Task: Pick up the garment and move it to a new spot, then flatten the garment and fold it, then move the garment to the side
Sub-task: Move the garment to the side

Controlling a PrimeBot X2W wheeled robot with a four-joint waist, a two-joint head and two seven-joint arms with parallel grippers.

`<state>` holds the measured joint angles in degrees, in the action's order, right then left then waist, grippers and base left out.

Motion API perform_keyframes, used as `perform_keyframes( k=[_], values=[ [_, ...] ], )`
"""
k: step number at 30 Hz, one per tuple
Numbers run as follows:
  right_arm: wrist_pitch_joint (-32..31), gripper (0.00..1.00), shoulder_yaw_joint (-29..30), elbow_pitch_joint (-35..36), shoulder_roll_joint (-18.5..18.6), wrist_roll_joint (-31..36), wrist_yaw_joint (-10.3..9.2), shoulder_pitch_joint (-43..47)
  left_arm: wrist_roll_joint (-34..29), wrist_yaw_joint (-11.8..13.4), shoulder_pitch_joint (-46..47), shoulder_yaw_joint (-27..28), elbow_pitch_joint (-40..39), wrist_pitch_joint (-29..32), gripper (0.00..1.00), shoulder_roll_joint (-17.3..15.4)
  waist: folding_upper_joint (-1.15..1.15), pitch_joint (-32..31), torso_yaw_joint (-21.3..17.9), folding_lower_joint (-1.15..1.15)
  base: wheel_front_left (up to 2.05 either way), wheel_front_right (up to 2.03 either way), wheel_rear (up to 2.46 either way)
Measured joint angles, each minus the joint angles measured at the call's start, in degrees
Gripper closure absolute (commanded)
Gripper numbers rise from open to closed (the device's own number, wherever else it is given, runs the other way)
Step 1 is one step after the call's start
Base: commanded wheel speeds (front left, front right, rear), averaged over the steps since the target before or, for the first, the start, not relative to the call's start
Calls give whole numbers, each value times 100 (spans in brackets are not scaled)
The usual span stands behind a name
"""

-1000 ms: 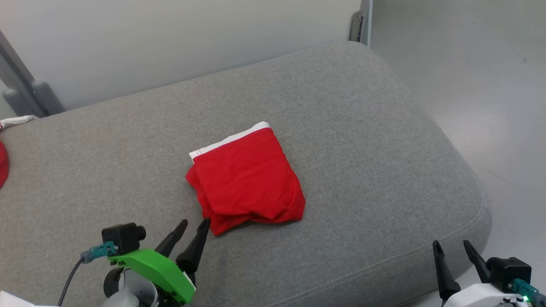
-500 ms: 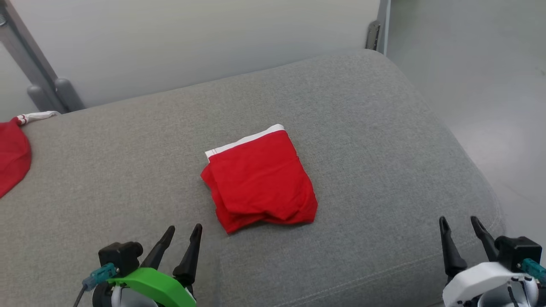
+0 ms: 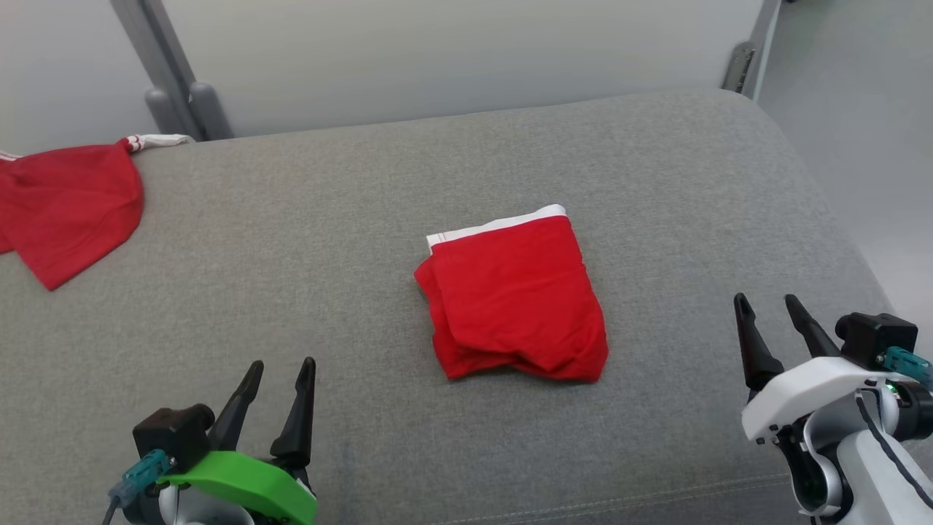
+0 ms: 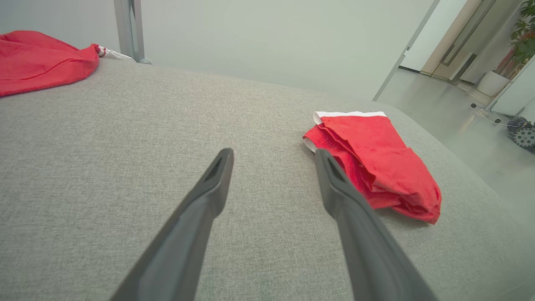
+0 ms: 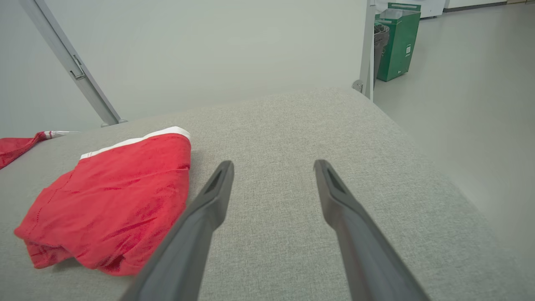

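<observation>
- Left pincer (image 3: 283,364): its two dark fingers are spread wide apart and hold nothing. It sits near the lower left corner of the garment (image 3: 517,295), clear of the cloth.
- Right pincer (image 3: 765,300): its fingers are likewise spread wide and empty. It sits well to the right of the garment, above the grey cushion (image 3: 291,240).
- Garment: red and folded into a rough square, lying flat near the middle of the cushion. A white waistband (image 3: 503,222) runs along its far edge, and stacked layers show at its left and near edges.
- Hidden or unclear: the top layer of the garment covers the inner folds. Neither pincer's tips brush the cushion.
- Second red cloth (image 3: 69,197): it lies far to the left of the garment and runs out of view at the side.
- Surroundings: a grey metal post (image 3: 149,58) stands behind and left of the garment, against a pale wall. A metal bracket (image 3: 738,65) is behind and to the right, and a green bin (image 5: 397,42) stands farther off on that side.
- Bare cushion fabric lies between each pincer and the garment.
</observation>
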<state>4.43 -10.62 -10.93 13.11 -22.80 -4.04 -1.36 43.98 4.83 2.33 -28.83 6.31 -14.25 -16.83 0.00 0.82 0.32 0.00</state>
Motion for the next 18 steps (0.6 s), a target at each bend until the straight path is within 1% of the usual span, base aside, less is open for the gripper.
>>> perform_keyframes(
  k=[6,15,18],
  values=[
    [-380,0,-38,-352,-229,-383,171,-493,-192,21,-14,160,-332,0,0,104,0,253,370,0,0,0,0],
    [-856,0,-60,-965,-428,-862,472,-1200,-302,22,-15,337,-623,-1,0,196,0,735,799,0,0,0,0],
    [-945,0,-71,-1200,-416,-882,530,-1345,-355,22,-14,394,-689,-1,0,223,0,868,908,0,0,0,0]
  ],
)
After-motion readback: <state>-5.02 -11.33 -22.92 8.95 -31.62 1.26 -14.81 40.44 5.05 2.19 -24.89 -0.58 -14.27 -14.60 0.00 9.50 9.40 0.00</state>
